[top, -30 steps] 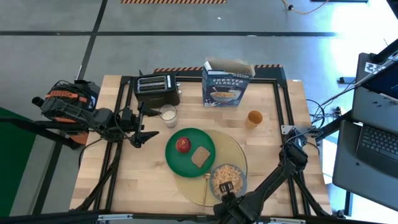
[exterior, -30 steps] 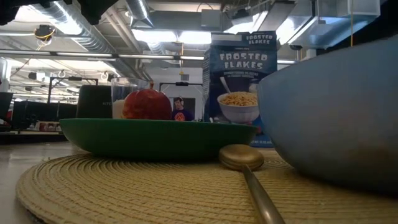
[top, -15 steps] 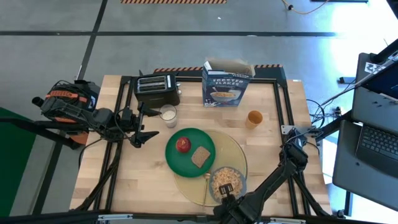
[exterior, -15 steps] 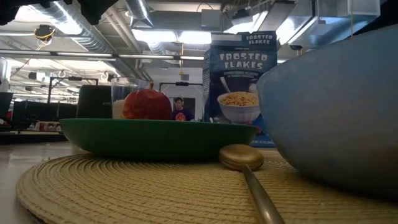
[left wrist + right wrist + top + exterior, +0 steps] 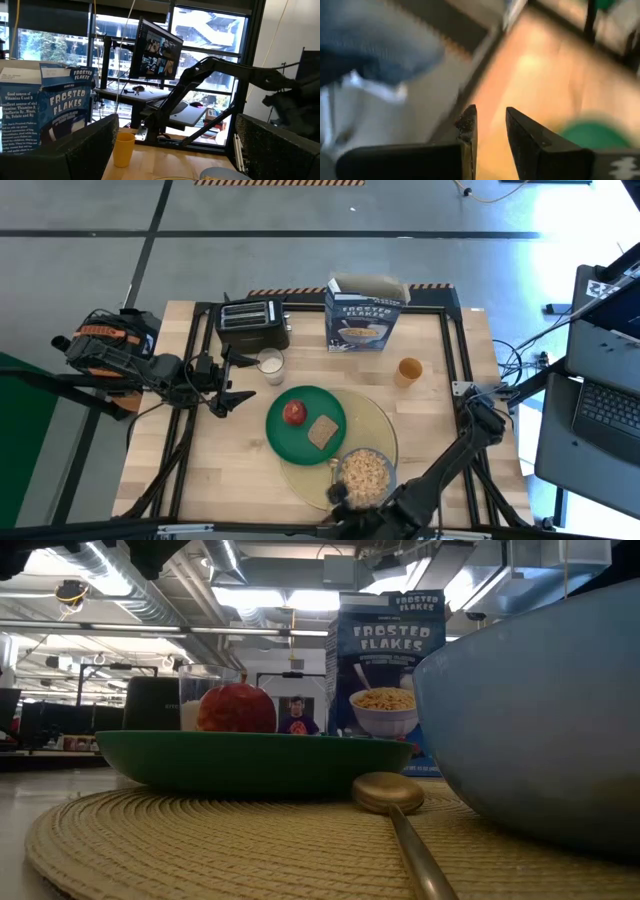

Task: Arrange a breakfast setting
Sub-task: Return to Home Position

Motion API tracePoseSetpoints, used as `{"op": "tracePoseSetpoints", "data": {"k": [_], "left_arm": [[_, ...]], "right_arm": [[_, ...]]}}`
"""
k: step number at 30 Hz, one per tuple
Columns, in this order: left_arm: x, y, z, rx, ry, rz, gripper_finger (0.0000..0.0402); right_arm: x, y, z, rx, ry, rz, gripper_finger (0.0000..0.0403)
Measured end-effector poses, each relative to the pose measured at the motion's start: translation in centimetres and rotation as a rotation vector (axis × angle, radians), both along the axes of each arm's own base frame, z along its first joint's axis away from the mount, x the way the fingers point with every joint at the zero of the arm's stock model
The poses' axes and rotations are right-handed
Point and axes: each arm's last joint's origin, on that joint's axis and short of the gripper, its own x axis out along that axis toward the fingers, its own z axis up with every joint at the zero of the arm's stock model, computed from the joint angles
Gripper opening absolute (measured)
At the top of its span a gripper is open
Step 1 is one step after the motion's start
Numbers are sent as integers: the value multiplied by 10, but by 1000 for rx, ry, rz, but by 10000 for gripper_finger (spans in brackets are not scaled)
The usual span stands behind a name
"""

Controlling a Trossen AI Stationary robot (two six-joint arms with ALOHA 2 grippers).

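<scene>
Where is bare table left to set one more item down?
Biggest bare patch: near-left table corner, between the left gripper, plate and mat. Another right of the mat, nearer than the cup, partly under the right arm. Crowded: the mat, and the back by toaster, glass, box.

Overhead, straight down on the whole table (image 5: 200, 450). At tabletop height, close against the green plate (image 5: 250, 760) and blue-grey bowl (image 5: 540, 720), facing the far cereal box (image 5: 388, 670). From the left wrist, level across toward the right, sharing that box, with the orange cup (image 5: 123, 149) farther off. From the right wrist, blurred, down at the wood.
</scene>
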Motion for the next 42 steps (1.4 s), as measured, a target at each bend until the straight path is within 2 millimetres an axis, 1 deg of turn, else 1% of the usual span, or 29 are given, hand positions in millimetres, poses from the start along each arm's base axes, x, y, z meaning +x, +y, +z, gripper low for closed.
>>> {"op": "tracePoseSetpoints", "data": {"k": [3,8,13,17,19,21,22,24,27,28,30,33,36,39,42], "left_arm": [[0,0,0,0,0,-1,397],[0,-1,0,4,-3,-32,397],[0,-1,0,8,-4,-47,397],[0,-2,-1,10,6,-50,397],[1,-2,-2,15,20,-59,397],[1,-2,-3,15,28,-79,397],[1,-3,-3,7,31,-88,397],[1,-3,-4,-5,41,-96,397],[1,-4,-6,-14,54,-131,397],[1,-4,-6,-9,56,-147,397],[1,-5,-6,-1,57,-180,397],[1,-6,-6,7,56,-198,397],[1,-8,-6,21,58,-210,397],[0,-10,-7,91,58,-199,397],[-2,-9,-5,123,48,-163,397]], "right_arm": [[23,-3,5,17,-187,78,76],[58,-27,10,-40,-400,201,76],[86,-59,19,-141,-544,313,76],[106,-92,22,-112,-567,394,76],[114,-108,17,-84,-581,409,76],[120,-121,5,-45,-635,417,76],[122,-128,-3,-17,-657,416,76],[119,-141,-18,21,-659,408,76],[103,-163,-30,53,-666,373,76],[96,-171,-29,61,-704,357,76],[74,-185,-19,72,-828,333,76],[31,-204,-4,74,-1047,310,76],[-15,-218,-5,66,-1198,295,76],[-58,-233,-11,30,-1262,231,76],[-95,-251,-9,8,-1283,152,76]]}}
